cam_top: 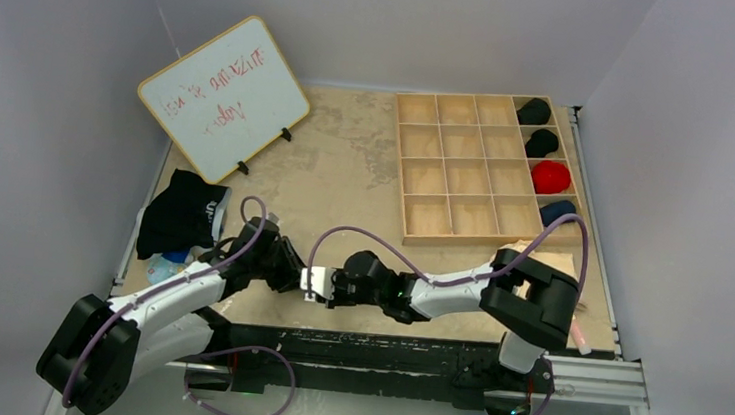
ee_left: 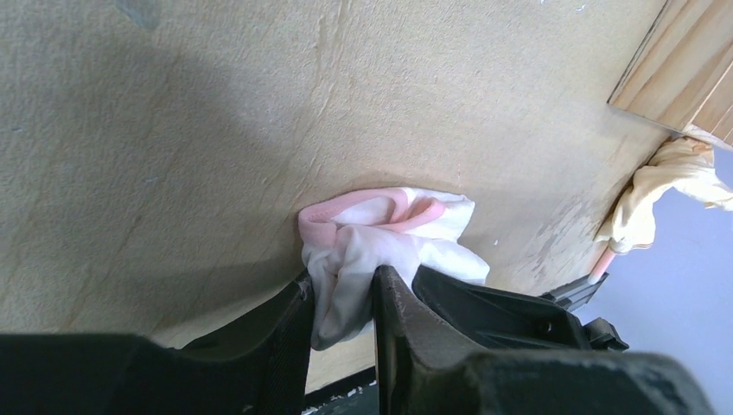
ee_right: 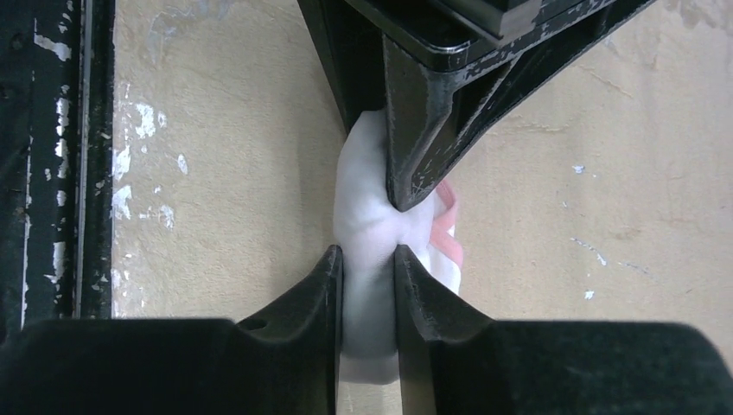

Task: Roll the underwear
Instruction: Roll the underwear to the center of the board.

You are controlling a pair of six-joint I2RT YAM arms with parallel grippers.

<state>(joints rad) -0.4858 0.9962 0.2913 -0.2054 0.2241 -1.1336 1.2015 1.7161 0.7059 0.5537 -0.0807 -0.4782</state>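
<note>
Both of my grippers meet near the middle of the table's [cam_top: 347,166] near edge: my left gripper [ee_left: 341,290] is opening around the underwear [ee_left: 380,225], a white bundle with pink trim bunched on the surface. My right gripper [ee_right: 367,259] is pinched tight on the same bundle from the opposite side, its fingertips close to the left one's. Farther back, a dark clothes heap [cam_top: 177,213] lies at the left edge, a divided wooden tray [cam_top: 473,160] toward the far right corner holds rolled garments [cam_top: 550,176] in its rightmost column, and a tilted whiteboard [cam_top: 223,95] stands far left.
</note>
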